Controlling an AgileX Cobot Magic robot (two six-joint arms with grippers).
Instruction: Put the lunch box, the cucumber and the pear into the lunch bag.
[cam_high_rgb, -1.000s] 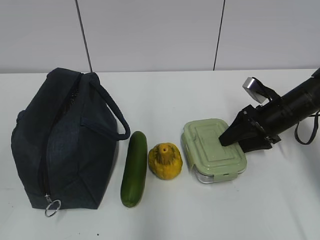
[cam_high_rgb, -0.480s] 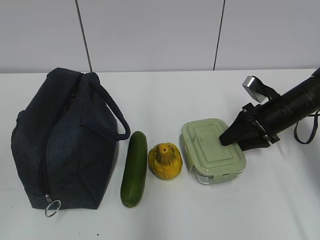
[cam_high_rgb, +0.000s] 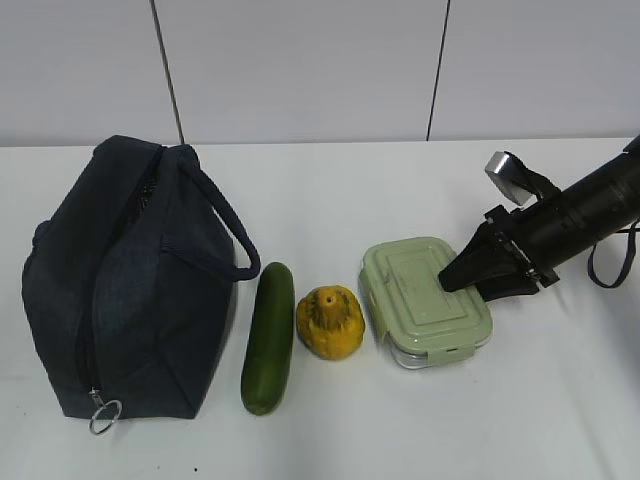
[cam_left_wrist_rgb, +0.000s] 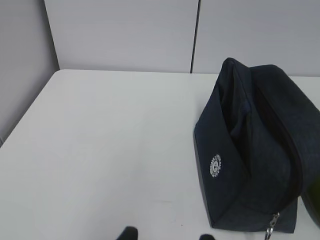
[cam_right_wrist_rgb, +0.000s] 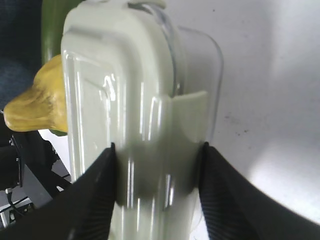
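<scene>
bag: lunch bag (cam_high_rgb: 125, 280) lies on its side at the left end of the bench (cam_high_rgb: 330, 190); the zipper runs along its upper face with the ring pull (cam_high_rgb: 105, 415) at the near end. Opening state not clear: exterior view suggests mostly zipped, left wrist view is ambiguous.
contents: nothing visible inside the bag. Judgement: none of the three items is packed.
cucumber: cucumber (cam_high_rgb: 268, 337) flat on the bench just right of the bag, lengthwise toward the camera, untouched.
pear: pear (cam_high_rgb: 329, 321) just right of the cucumber, between it and the box, close to both; contact unclear.
box: lunch box (cam_high_rgb: 427, 300) on the bench well right of the bag, lid on, no clear lift visible.
right end effector: right end effector (cam_right_wrist_rgb: 155, 195) straddles the box's end farthest from the bag. Right wrist view shows both fingers (cam_right_wrist_rgb: 92, 197) closed on the box's end, so it is clamped on the box.
left end effector: left end effector (cam_left_wrist_rgb: 166, 234) sits left of the bag, over bare bench. Only the two fingertips show at the frame's lower edge, spread apart, nothing between them.
progress: zero of three in. First pick is at the grip stage.
remaining: lift the box and carry it over the pear and cucumber to the bag; open the bag if it is zipped; then cucumber, then pear.
risk: judgement only. If the bag is closed, the box has nowhere to go until the left arm works the pull.
</scene>
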